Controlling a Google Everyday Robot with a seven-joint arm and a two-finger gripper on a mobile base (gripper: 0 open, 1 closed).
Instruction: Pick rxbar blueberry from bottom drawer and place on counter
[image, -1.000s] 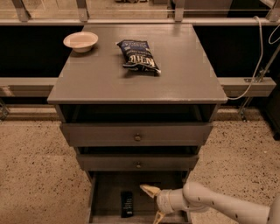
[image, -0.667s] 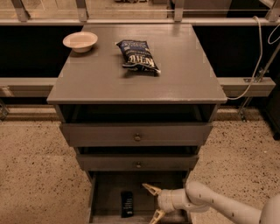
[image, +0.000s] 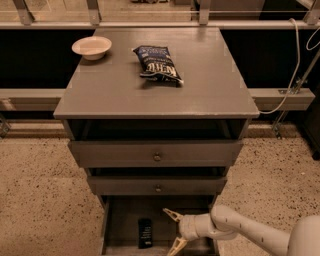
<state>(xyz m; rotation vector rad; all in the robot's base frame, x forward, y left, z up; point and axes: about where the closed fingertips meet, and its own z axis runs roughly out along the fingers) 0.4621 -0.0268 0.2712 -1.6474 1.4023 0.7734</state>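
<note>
The rxbar blueberry (image: 145, 233) is a small dark flat bar lying on the floor of the open bottom drawer (image: 118, 220), left of its middle. My gripper (image: 171, 231) is inside the drawer, just right of the bar and apart from it. It is open, with one pale fingertip (image: 170, 214) up and the other down near the drawer's front. It holds nothing. The counter (image: 210, 80) is the grey top of the cabinet above.
A dark chip bag (image: 157, 64) and a pale bowl (image: 91, 47) lie on the counter. Two upper drawers with round knobs (image: 157, 157) stand partly pulled out above the bottom drawer. Speckled floor lies on both sides. A cable (image: 292, 75) hangs at the right.
My gripper has shifted slightly left and back, closer to the bar. The bar and the things on the counter have not moved.
</note>
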